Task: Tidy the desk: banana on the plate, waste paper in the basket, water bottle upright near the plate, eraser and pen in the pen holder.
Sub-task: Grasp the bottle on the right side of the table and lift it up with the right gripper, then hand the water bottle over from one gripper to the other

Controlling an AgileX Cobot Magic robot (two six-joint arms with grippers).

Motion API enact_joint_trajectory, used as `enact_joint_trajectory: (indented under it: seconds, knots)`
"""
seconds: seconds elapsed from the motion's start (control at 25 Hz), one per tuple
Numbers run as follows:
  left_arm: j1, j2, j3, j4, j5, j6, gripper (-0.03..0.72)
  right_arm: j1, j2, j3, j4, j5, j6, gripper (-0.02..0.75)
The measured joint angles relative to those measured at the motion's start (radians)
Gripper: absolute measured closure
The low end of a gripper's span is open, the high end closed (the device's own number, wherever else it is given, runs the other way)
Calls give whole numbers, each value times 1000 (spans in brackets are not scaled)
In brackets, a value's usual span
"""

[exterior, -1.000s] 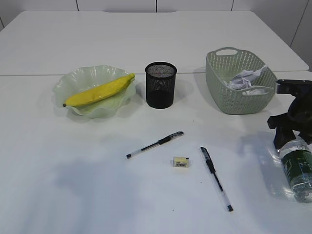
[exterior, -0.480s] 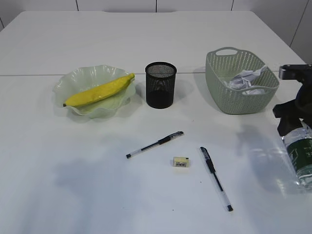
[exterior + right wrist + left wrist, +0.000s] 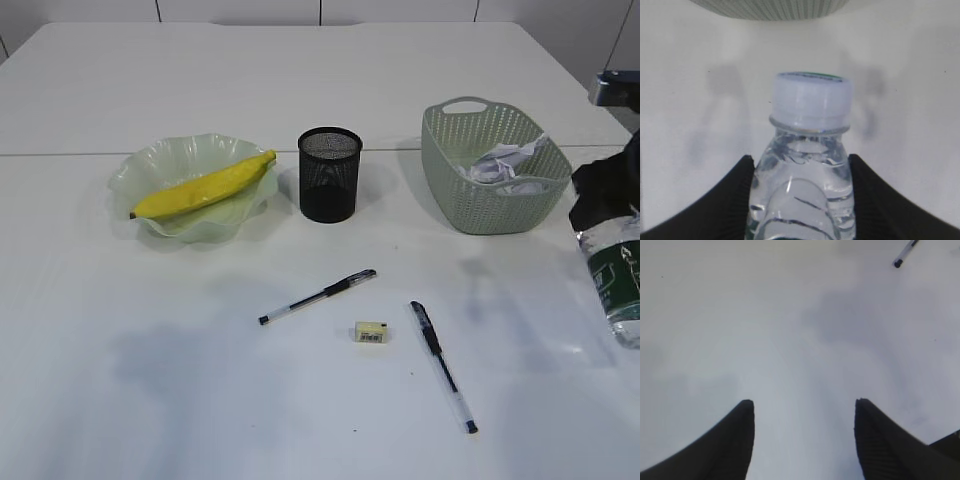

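Note:
The clear water bottle [image 3: 618, 280] with a green label hangs at the table's right edge, and my right gripper [image 3: 603, 200] is shut on its shoulder. In the right wrist view both fingers press the bottle [image 3: 810, 115] just below its white cap, the right gripper [image 3: 800, 160] around it. A yellow banana [image 3: 205, 185] lies on the pale green plate [image 3: 150, 158]. Crumpled waste paper [image 3: 505, 160] sits in the green basket [image 3: 490, 205]. Two pens [image 3: 318, 296] [image 3: 443, 366] and a small eraser [image 3: 371, 332] lie in front of the black mesh pen holder [image 3: 329, 175]. My left gripper [image 3: 802, 402] is open over bare table.
The basket's bottom edge shows just beyond the bottle cap in the right wrist view. A pen tip [image 3: 904, 254] lies at the top right of the left wrist view. The white table's far half is a second surface behind a seam.
My right gripper has risen and drifted right with the bottle, which has left the table and now hangs higher at the frame's edge. Everything else is unmoved.

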Motion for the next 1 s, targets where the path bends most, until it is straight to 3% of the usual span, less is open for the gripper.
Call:
enact_joint_trajectory:
  seconds: [1.0]
  knots:
    - [0, 0, 0, 0, -72, 0, 234, 0, -350, 7, 418, -3, -503, 352]
